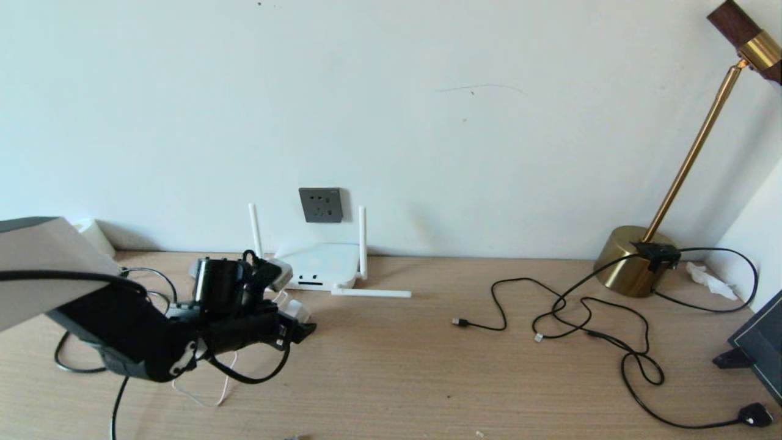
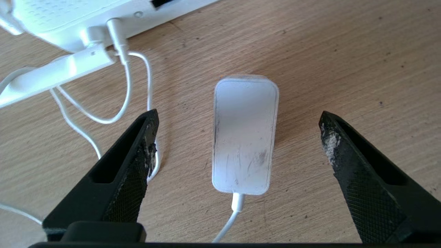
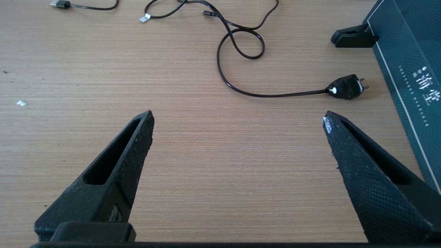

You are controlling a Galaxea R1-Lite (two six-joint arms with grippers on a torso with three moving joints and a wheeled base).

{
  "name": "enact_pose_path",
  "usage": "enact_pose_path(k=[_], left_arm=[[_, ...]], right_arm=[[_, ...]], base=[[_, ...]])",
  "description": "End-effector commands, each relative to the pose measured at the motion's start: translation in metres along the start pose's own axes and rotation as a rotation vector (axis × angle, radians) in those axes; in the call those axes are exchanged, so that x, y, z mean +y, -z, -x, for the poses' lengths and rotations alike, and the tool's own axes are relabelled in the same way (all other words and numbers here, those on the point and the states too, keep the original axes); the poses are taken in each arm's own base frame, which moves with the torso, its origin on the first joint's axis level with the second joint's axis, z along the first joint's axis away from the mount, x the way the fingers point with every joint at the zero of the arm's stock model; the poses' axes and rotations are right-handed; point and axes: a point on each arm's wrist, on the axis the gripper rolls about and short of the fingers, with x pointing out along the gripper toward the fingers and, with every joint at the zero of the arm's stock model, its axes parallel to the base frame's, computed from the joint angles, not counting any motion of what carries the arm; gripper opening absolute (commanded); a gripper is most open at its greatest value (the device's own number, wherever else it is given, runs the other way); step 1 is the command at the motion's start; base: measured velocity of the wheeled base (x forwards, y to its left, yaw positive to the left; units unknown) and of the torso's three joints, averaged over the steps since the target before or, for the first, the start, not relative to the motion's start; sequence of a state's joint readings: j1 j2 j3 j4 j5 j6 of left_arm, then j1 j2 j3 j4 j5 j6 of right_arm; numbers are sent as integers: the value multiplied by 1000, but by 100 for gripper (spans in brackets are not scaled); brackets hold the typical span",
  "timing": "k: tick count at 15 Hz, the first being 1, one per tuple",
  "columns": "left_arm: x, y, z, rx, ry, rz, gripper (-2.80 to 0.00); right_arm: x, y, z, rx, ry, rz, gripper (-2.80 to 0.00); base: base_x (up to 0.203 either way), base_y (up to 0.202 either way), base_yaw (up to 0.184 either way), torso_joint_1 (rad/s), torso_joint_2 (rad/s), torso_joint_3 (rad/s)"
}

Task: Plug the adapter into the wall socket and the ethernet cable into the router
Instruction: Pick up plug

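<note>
The white adapter lies flat on the wooden table, its thin cord trailing toward the wrist. My left gripper hovers over it, open wide, one finger on each side and neither touching. In the head view this gripper sits just in front of the white router, below the dark grey wall socket. A white cord is plugged into the router. A black cable with a clear-tipped plug, likely the ethernet cable, lies to the right. My right gripper is open over bare table.
A brass lamp stands at the back right with black cables looped before it. One ends in a USB plug, another in a black mains plug. A dark box leans at the right edge. One router antenna lies flat.
</note>
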State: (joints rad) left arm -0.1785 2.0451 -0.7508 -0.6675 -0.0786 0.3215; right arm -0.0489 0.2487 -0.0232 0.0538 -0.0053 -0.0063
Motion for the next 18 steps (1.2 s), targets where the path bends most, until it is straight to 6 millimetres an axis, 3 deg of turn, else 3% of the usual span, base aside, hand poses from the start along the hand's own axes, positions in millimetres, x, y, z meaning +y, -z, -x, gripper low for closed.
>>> enact_pose_path(k=[1, 4, 7, 18], left_arm=[[4, -10, 1, 10, 8, -9, 0], [8, -28, 3, 36, 27, -67, 0], [12, -34, 4, 80, 33, -135, 0], [10, -42, -2, 96, 12, -149, 0]], right_arm=[[0, 0, 0, 0, -6, 10, 0], [0, 3, 7, -97, -42, 48, 0], [-1, 9, 18, -249, -61, 63, 0], [-1, 9, 18, -249, -44, 20, 0]], base=[[0, 0, 0, 0, 0, 0], [0, 0, 0, 0, 0, 0], [0, 0, 0, 0, 0, 0], [0, 0, 0, 0, 0, 0]])
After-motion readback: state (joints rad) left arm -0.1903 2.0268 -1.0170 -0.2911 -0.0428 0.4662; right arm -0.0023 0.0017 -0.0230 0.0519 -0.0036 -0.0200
